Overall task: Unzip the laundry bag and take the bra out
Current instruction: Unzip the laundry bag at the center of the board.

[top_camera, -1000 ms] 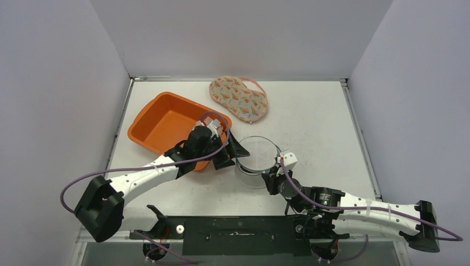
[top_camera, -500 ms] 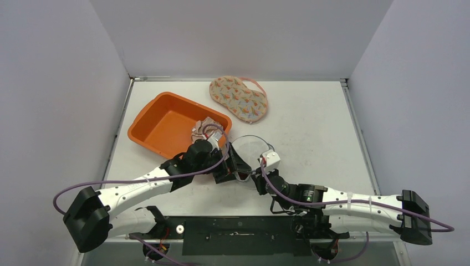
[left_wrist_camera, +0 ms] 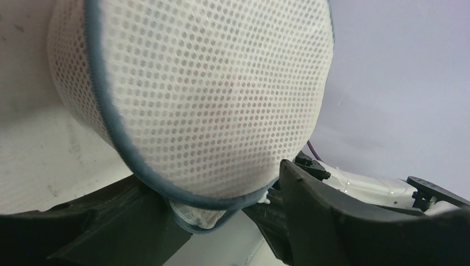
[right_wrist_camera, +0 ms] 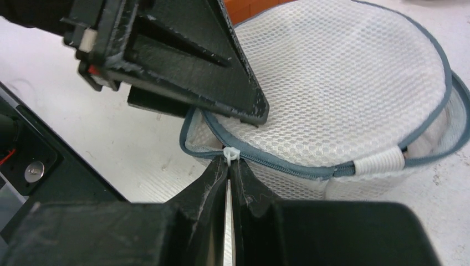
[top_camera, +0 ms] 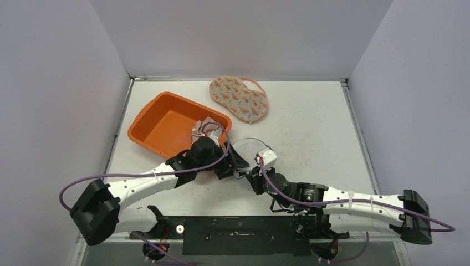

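While the bag (top_camera: 252, 148) sits on the table (top_camera: 321, 127) just right of the bin (top_camera: 166, 123), both arms crowd its near side in the top view: the left claw (top_camera: 235, 160) at its left rim, the right claw (top_camera: 250, 176) at its front. With the two so close, a tug along the rim could drive one claw into the other. A patterned cloth (top_camera: 239, 98) lies well behind, apart from all this.

From the left wrist, the fingers (left_wrist_camera: 111, 235) stand well apart with the bag's lower seam between them, and I cannot tell that they press it. If they do not hold, the light mesh would likely slide or tip along with the zip instead of opening. The bra is not plainly seen. The beige cloth in the bin may be it, so I judge it not to be inside the bag.

From the right wrist, the right claw is pinched tight on the small white pull (right_wrist_camera: 230, 153), and the zip (right_wrist_camera: 294, 169) looks shut from there round to the white tab (right_wrist_camera: 378, 160). The hold is at the very tips, so the pull could slip out, or snag where the rim folds. The left finger (right_wrist_camera: 183, 55) lies across the bag just above the pull, a likely thing to strike
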`<state>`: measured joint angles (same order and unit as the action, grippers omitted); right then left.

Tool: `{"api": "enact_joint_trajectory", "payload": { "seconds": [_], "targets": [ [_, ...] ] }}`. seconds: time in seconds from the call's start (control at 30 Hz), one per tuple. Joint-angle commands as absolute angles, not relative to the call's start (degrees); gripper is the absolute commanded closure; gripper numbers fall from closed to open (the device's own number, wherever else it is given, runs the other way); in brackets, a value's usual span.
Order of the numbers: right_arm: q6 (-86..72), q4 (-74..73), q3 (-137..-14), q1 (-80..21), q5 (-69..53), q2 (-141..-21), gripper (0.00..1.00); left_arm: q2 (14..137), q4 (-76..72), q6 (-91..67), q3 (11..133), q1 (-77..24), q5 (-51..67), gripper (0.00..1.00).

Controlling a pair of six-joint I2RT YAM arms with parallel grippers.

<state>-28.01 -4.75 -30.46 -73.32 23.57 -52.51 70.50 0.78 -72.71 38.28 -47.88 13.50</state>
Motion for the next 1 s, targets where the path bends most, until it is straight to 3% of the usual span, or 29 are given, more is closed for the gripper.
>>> {"api": "enact_joint_trajectory", "payload": {
  "seconds": [0.0,0.13,0.4,0.97],
  "targets": [
    [-27.6,-3.1,-33.3,-74.1,23.7,-52.1,0.95,70.9,-3.7,-72.2,40.5,-46.1,12.3,0.43],
    [-28.8,-5.6,-33.2,-74.1,26.0,-50.8,0.95,70.8,-3.2,-71.6,40.6,-45.2,12.3,0.7],
    [-32.1,-9.6,-31.3,-74.0,29.9,-47.0,0.95,70.8,-2.7,-71.3,40.5,-44.9,12.0,0.99],
    [-37.4,-17.2,-28.5,-74.0,34.3,-41.2,0.95,71.9,-2.7,-71.1,40.1,-45.0,10.8,1.0]
  ]
}}
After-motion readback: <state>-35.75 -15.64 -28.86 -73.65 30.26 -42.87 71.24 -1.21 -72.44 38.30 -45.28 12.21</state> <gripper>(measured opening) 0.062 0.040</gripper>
